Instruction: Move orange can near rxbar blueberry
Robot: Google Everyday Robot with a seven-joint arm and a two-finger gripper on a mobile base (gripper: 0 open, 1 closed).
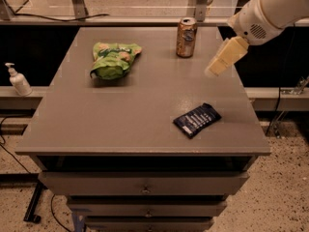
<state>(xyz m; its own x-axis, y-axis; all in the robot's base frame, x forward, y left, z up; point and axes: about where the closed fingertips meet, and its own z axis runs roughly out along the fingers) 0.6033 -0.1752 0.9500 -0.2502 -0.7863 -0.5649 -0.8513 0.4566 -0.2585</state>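
Your orange can point(186, 37) stands upright at the desk's point(120, 115) far edge, well apart from the rxbar blueberry point(197, 120) lying near the front right (green snack bag point(114, 59) off to the left). Your tool point(221, 59) hovers right of the can; wide or narrow, you cannot tell

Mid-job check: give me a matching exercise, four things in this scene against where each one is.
Things:
1. orange can
2. rxbar blueberry
3. green snack bag
4. pincer

Places:
A. lying flat on the near right part of the table
B. in the air above the table's right side, right of the can
C. upright near the far edge
D. lying on the far left part

Pairs: 1-C; 2-A; 3-D; 4-B
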